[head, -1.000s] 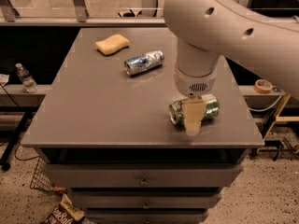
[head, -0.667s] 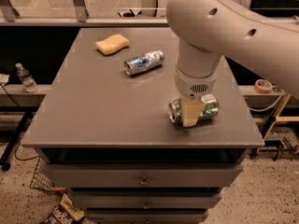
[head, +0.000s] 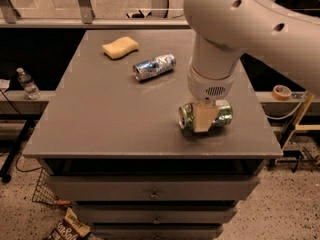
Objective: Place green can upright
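The green can [head: 223, 115] lies on its side near the front right of the grey table [head: 110, 119], its silver top facing left. My gripper [head: 203, 120] comes straight down over the can's middle. Its pale near finger [head: 202, 121] presses against the can's front side and the far finger is hidden behind the can. The gripper is shut on the can, which still rests on the tabletop. The big white arm [head: 235, 29] hides the table's back right part.
A slimmer blue and silver can [head: 154, 67] lies on its side at the middle back. A yellow sponge [head: 120, 47] sits at the back left. The table's front edge is close below the green can. A tape roll [head: 282, 91] lies off to the right.
The near finger has drawn in from just in front of the can to lie against its side. The can and the arm have hardly moved.
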